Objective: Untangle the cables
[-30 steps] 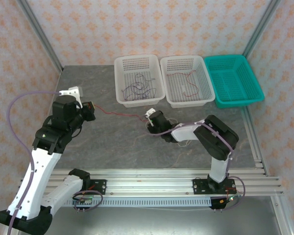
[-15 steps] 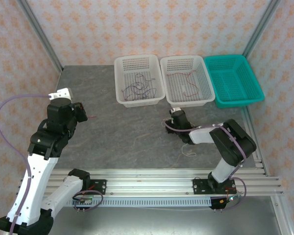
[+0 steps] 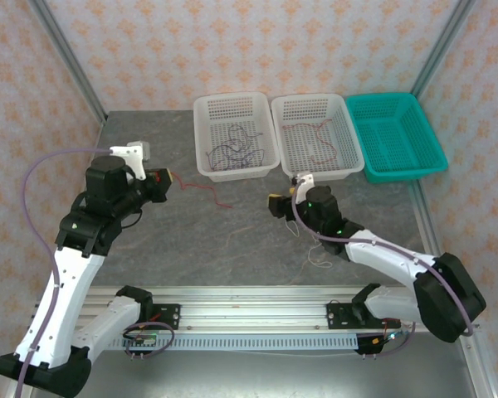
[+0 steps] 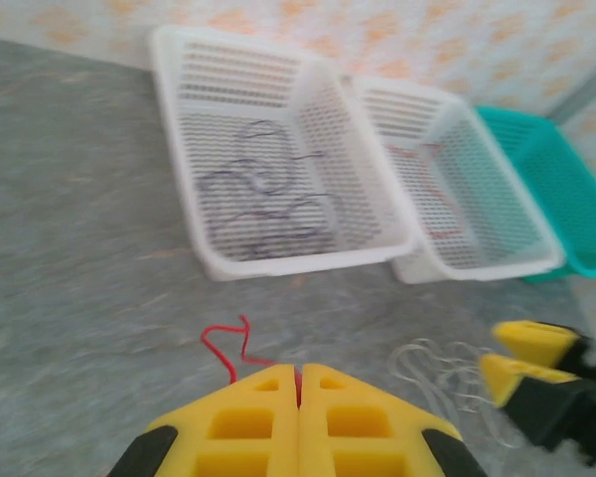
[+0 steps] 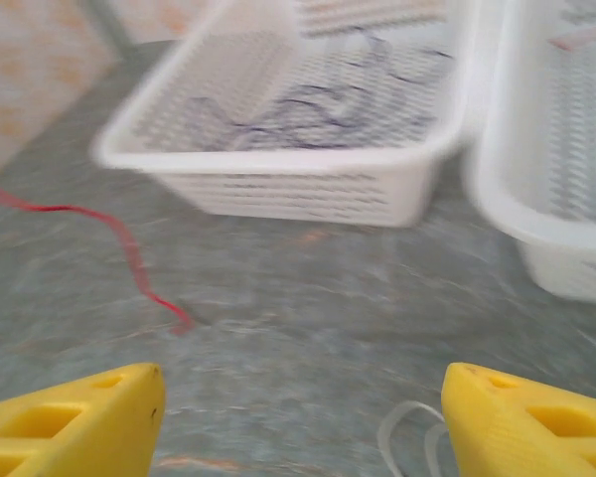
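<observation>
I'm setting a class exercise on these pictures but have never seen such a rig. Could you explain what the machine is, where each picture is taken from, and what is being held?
Two robot arms are bolted to a table, each ending in a two-finger gripper. The wide picture looks down from above and behind; the other two come from wrist cameras, so the yellow wedges are fingers. The left gripper is shut on a red cable that trails over the table. The right gripper is open, holding nothing; a white cable lies near it. At the back stand a white basket with dark cables, a second white basket and a teal basket.
</observation>
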Robot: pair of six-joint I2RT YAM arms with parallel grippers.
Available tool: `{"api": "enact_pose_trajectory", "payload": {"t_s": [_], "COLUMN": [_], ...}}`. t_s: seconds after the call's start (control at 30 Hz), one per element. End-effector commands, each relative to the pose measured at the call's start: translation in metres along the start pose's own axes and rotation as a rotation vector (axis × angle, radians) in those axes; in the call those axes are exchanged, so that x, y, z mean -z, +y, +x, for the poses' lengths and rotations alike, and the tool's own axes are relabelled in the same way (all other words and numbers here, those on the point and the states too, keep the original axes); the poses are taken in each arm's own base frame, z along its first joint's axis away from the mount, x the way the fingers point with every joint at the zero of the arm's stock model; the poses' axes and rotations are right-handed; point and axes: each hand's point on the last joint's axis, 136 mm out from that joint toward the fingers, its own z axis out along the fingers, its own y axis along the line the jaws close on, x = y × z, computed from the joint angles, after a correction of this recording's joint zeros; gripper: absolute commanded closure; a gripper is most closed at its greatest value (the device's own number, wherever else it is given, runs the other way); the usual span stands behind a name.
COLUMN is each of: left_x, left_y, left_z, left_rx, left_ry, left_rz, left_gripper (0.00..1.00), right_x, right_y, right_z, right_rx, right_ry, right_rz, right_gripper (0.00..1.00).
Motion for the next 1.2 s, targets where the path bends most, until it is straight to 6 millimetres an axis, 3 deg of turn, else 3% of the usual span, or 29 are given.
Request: {"api": "enact_pose_trajectory", "payload": {"t_s": [0.0,0.13,0.23,0.37,0.43,0.73,0.9,0.97,1.07,1.17], "left_x": [0.004,0.005,0.006,0.008,0.008,0.002,0.004,0.006,0.011,0.015], "left_y": [-0.048,-0.065,-0.073,-0.078,-0.077,-0.075,-0.083,-0.085,-0.086,-0.081], "left_z": [-0.014,-0.013,-0.007,0.001,0.005,0.012,0.013,0.013,0.013,0.015], "left_rx": [-0.015,-0.033,-0.047,-0.062,-0.068,-0.085,-0.107,-0.114,-0.118,-0.130], "left_ry": [-0.032,-0.021,-0.002,0.022,0.030,0.042,0.051,0.049,0.043,0.045], "left_rz": [0.259,0.336,0.368,0.387,0.381,0.382,0.424,0.435,0.432,0.399], "left_gripper": [1.00,1.00,1.00,1.00,1.00,1.00,1.00,1.00,1.00,1.00], "right_x": [0.004,-0.008,-0.028,-0.058,-0.064,-0.035,-0.043,-0.055,-0.069,-0.072], "right_y": [0.068,0.117,0.131,0.111,0.106,0.105,0.096,0.094,0.095,0.098], "right_z": [-0.026,-0.029,-0.031,-0.039,-0.037,-0.026,-0.025,-0.025,-0.023,-0.023], "right_rx": [0.199,0.378,0.474,0.515,0.539,0.603,0.653,0.659,0.643,0.613], "right_ry": [-0.101,-0.159,-0.187,-0.246,-0.251,-0.327,-0.328,-0.304,-0.306,-0.326], "right_rz": [-0.254,-0.398,-0.391,-0.233,-0.196,-0.242,-0.177,-0.151,-0.147,-0.170], "right_gripper": [0.25,0.24,0.23,0.25,0.26,0.25,0.25,0.37,0.73,1.00]}}
